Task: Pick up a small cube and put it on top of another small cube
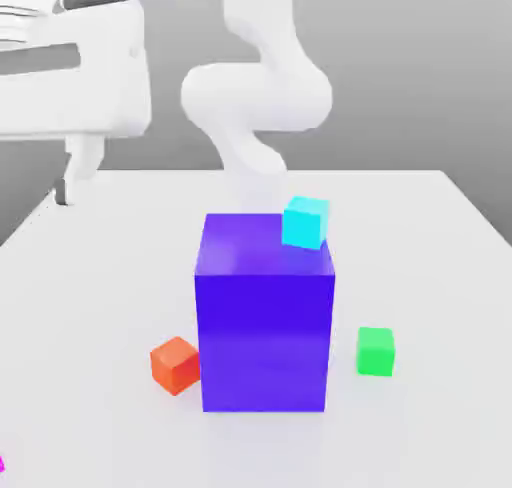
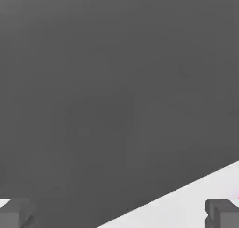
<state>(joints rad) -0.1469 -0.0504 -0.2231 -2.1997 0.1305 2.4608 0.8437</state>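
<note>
Hand view: gripper is released, fingers spread wide on either side with open space between them. Fingertips sit over a dark grey surface and a white wedge of the table, sloping edge between the two. A pinkish sliver at the frame edge is probably the magenta cube, but too little of it is in frame to be sure. Exterior view: white arm stands behind the table, its hand out at the exterior view's upper left, body roughly level, one finger pointing down, well above the tabletop. Magenta cube is at the exterior view's lower left, cut by the frame; just a bright corner of it shows, low on the table, well apart from the rest. Orange-red cube is just beside the big blue-violet block, turned corner-on. Cyan cube overlaps the block's top right edge in this view. Green cube is on the table, right of the block.
</note>
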